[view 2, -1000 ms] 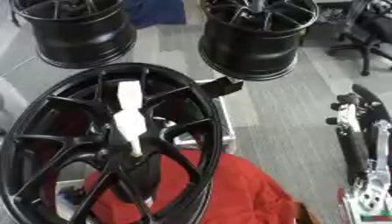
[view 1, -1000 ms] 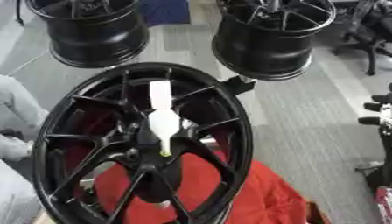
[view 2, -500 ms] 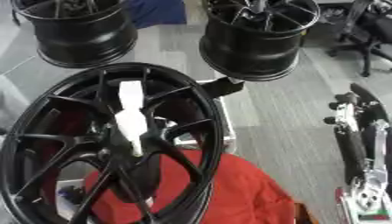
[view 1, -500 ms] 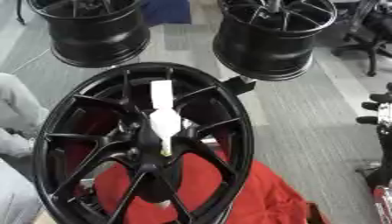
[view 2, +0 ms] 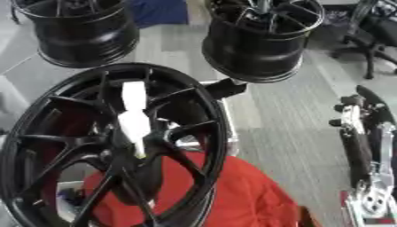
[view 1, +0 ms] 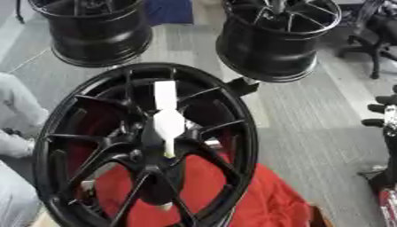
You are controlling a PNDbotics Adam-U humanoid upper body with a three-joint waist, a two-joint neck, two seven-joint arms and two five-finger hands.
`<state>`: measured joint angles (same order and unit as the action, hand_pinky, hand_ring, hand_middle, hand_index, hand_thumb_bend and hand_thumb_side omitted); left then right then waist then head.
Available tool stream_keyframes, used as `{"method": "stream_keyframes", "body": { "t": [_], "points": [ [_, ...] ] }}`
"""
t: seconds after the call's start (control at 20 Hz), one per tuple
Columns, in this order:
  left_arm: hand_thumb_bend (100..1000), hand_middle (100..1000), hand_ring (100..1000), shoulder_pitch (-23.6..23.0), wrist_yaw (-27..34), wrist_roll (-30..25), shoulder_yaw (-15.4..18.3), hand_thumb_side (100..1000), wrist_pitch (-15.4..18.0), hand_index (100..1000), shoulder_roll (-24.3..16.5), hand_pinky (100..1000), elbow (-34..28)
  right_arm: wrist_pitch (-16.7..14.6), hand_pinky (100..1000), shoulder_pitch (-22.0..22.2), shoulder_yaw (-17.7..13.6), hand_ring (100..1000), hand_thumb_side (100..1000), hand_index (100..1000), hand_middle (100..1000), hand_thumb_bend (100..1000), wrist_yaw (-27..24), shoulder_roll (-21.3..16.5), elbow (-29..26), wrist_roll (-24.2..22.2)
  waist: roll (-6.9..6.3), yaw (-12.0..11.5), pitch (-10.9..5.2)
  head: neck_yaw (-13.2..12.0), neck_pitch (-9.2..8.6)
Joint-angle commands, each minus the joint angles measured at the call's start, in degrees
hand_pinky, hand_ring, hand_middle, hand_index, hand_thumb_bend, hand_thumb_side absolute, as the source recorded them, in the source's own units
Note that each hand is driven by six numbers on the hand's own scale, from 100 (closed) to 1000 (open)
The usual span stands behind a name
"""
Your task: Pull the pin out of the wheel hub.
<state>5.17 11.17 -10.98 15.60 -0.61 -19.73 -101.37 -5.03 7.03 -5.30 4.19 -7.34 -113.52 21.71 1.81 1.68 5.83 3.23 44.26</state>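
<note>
On a grey floor [view 1: 310, 115] with a red cloth [view 2: 232, 195] and two more black rims [view 2: 260, 40] behind, the black wheel hub [view 1: 147, 146] stands tilted, the white pin [view 1: 166, 122] in its centre; the right robot hand [view 2: 364, 133] is at the right edge, whether apart or together cannot be told, and no writing is readable.

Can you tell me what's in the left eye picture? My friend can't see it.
A big black wheel hub stands in front, with a white pin sticking out of its middle and nothing touching it. Red cloth lies under it, two more black wheels sit behind, and the robot's right hand shows at the right edge.
</note>
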Motion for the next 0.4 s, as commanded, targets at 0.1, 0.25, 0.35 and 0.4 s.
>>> {"method": "stream_keyframes", "body": {
  "t": [0.1, 0.25, 0.35, 0.4],
  "points": [
    [100, 657, 527, 1.17, 0.85, -0.22, -0.66, 843, -1.99, 783, 1.09, 527, -2.85, 0.08, 520, -0.46, -0.29, 667, 604, 832, 636, 100, -0.23, -0.44, -1.07, 0.14, -0.03, 0.00, -0.29, 0.06, -0.14],
    [100, 653, 526, 1.24, 0.99, -0.52, -1.13, 839, -2.24, 780, 2.10, 528, -3.63, 0.07, 519, -0.50, -0.34, 665, 604, 831, 634, 100, -0.19, -0.40, -1.07, 0.20, -0.01, 0.06, -0.30, -0.07, -0.14],
    [100, 649, 525, 1.33, 1.16, -0.49, -1.47, 840, -2.32, 776, 2.68, 528, -3.91, 0.13, 519, -0.51, -0.35, 665, 604, 831, 633, 100, -0.18, -0.36, -1.07, 0.32, 0.00, -0.01, -0.29, -0.08, -0.14],
    [100, 644, 523, 1.33, 1.24, -0.38, -1.56, 839, -2.36, 773, 2.96, 527, -4.01, 0.17, 519, -0.53, -0.31, 665, 603, 831, 634, 100, -0.18, -0.36, -1.07, 0.31, 0.00, -0.07, -0.30, -0.11, -0.14]
  ]
}}
